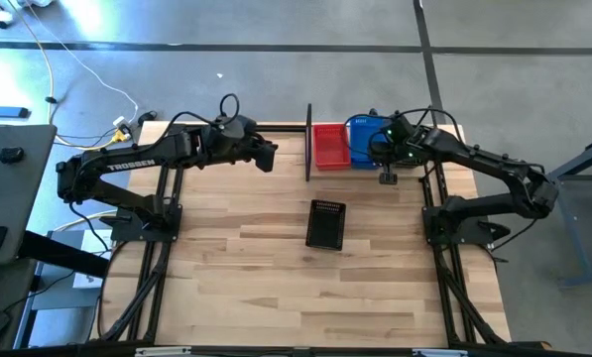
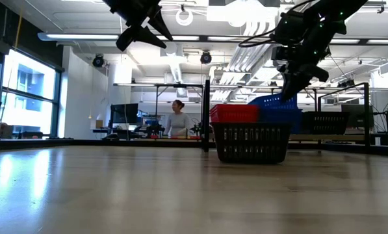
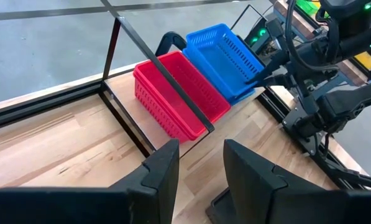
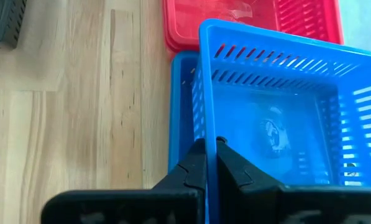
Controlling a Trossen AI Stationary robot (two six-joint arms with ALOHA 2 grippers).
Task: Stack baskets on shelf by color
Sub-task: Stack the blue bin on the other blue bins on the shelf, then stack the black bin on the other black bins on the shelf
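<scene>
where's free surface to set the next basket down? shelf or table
Shelf: bare floor left of the red basket. Right end crowded: right gripper holds a blue basket tilted over another blue one there. Table: bare everywhere except the black basket mid-table. Left gripper hovers open.

My left claw (image 1: 272, 157) parted, raised, pointing 3 o'clock. My right claw (image 4: 210, 149) clamped shut, pointing 9 o'clock.

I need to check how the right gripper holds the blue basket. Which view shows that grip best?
The right wrist view: the right gripper pinches the blue basket wall, close up. The left wrist view shows it tilted; high and low views show it small.
</scene>
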